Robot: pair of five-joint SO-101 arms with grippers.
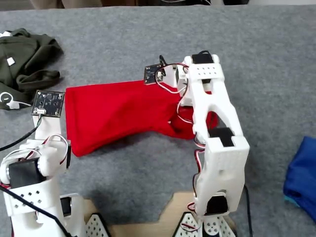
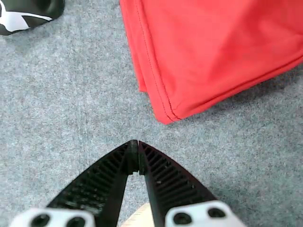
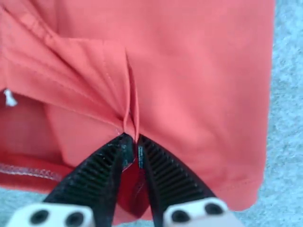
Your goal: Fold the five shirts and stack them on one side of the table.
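A red shirt lies partly folded across the middle of the grey table. My right gripper is shut on a pinched fold of the red shirt, and red cloth shows between its fingers. In the high view the right arm stretches over the shirt's right end. My left gripper is shut with nothing in it, well above the bare table, a short way off the red shirt's hemmed corner. The left arm stands at the shirt's near left corner.
A crumpled dark green shirt lies at the far left; its edge with a white print shows in the left wrist view. A blue shirt sits at the right edge. Grey table spreads behind and to the right.
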